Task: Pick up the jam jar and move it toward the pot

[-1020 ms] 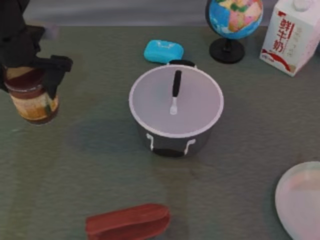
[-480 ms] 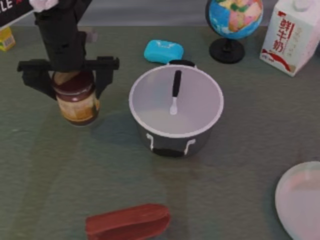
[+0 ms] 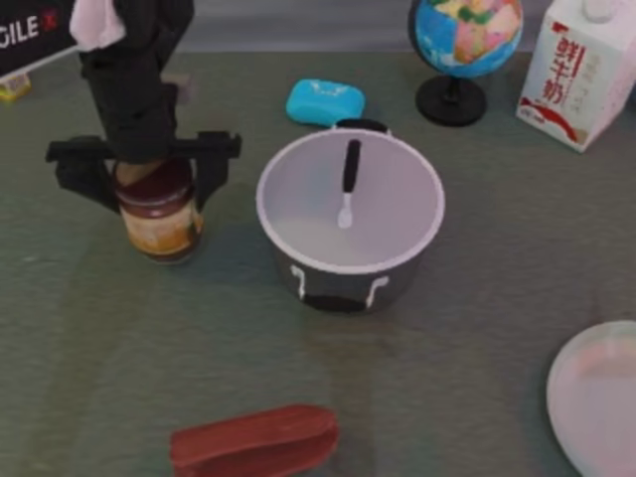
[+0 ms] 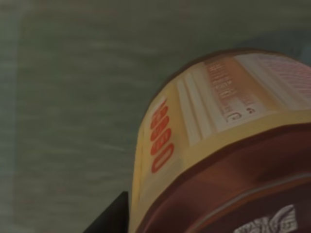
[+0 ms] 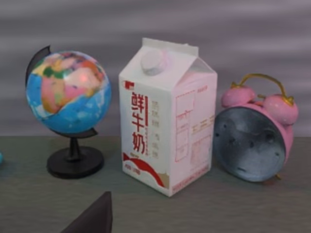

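Standing on the counter (image 3: 477, 298) just left of the pot (image 3: 350, 214), the jam jar (image 3: 159, 214) has shifted slightly rightward and toward the near edge since half a second ago, and well in from the left edge where it hung a second ago. The left claw (image 3: 144, 164) sits over the jar's lid, its two dark fingers (image 3: 214, 159) spread to either side of the jar; whether they still press the glass or have let go I cannot tell. A narrow gap of counter separates jar and pot. In the left wrist view the jar's yellow-orange label shows in the lower right of the picture.

Nothing else has moved: the blue soap (image 3: 325, 101), globe (image 3: 464, 40), milk carton (image 3: 576, 70), white plate (image 3: 596, 397) and red oblong object (image 3: 253, 439). The right claw is out of the top view.
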